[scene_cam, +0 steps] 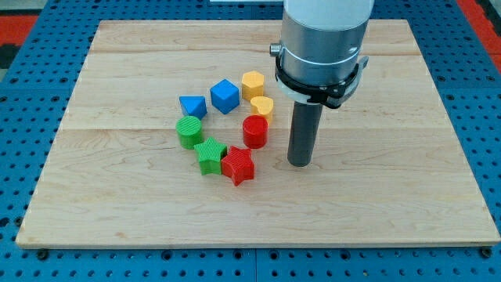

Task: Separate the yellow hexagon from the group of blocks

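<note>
The yellow hexagon (pixel 253 83) sits at the top right of a ring of blocks on the wooden board (pixel 117 188). A yellow heart (pixel 262 106) touches it just below. A blue cube (pixel 225 95) is to its left, a blue triangle (pixel 192 106) further left. A red cylinder (pixel 255 131) is below the heart. A green cylinder (pixel 189 131), a green star (pixel 210 156) and a red star (pixel 239 165) close the ring. My tip (pixel 300 162) rests on the board to the right of the red cylinder, apart from it, and below right of the hexagon.
The arm's grey body (pixel 322 39) hangs over the board's top right part. Blue pegboard (pixel 31 117) surrounds the board on all sides.
</note>
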